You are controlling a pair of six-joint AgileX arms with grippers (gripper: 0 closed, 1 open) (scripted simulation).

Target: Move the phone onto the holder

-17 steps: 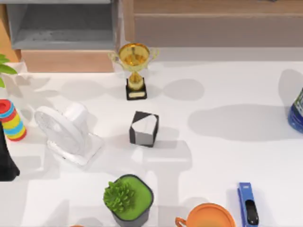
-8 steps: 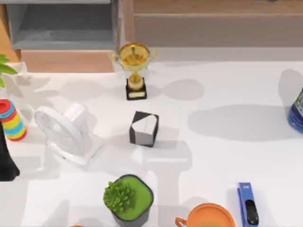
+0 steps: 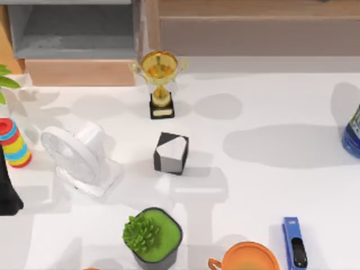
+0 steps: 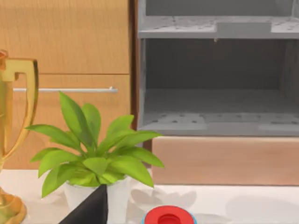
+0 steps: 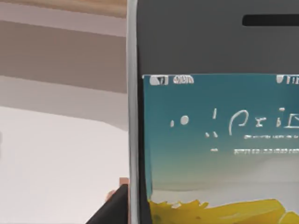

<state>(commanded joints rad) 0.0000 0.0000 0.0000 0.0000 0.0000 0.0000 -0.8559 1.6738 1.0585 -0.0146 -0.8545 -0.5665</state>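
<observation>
Flat glossy phone (image 5: 215, 140), silver rim, lit screen

Trophy (image 3: 160, 68) glossy gold metal — cabinet (image 4: 65, 70) matt wood grain, phone (image 5: 215, 112) smooth glass, silvery rim.

A rendered home or office room: a white table (image 3: 270, 112) stands against wooden cabinets (image 3: 253, 28) and a grey open shelf unit (image 3: 73, 31). On it sit household odds and ends: a gold trophy (image 3: 160, 79), a small white fan (image 3: 79, 157), a potted plant (image 3: 152, 236) and a blue stapler (image 3: 294, 243).
</observation>
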